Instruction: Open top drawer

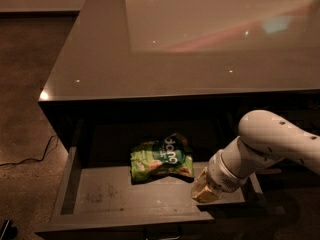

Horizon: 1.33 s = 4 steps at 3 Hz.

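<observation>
The top drawer (100, 196) stands pulled out below the glossy countertop, its light grey floor and sides showing. Its dark front edge runs along the bottom of the view, with the small metal pull handle (162, 231) just showing at the centre. A green snack bag (161, 160) lies on the drawer floor near the middle. My gripper (204, 191) hangs from the white arm (272, 146) at the right and reaches down into the drawer's right part, just right of the bag.
The wide glossy countertop (165, 49) overhangs the back of the drawer. A dark cable (30, 156) lies on the brown floor at the left. A small dark object (5, 229) sits at the bottom left corner.
</observation>
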Each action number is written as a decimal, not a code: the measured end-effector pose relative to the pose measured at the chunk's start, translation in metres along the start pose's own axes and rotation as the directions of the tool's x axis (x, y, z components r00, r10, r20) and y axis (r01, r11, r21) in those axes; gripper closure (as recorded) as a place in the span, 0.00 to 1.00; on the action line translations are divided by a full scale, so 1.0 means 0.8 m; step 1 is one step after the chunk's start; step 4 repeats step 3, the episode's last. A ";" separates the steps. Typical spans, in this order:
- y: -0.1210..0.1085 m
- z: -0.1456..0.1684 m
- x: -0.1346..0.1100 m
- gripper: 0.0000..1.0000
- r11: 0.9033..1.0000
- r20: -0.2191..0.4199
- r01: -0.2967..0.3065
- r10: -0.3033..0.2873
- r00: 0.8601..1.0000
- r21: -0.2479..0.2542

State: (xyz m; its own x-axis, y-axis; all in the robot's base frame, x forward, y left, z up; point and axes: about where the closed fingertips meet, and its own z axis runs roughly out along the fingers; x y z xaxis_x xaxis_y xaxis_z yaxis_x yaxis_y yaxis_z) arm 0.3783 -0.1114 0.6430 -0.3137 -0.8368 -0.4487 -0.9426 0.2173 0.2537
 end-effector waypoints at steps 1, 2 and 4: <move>0.000 0.000 0.000 0.12 1.000 0.000 0.000 0.000 1.000 0.000; 0.000 0.000 0.000 0.00 1.000 0.000 0.000 0.000 1.000 0.000; 0.000 0.000 0.000 0.00 1.000 0.000 0.000 0.000 1.000 0.000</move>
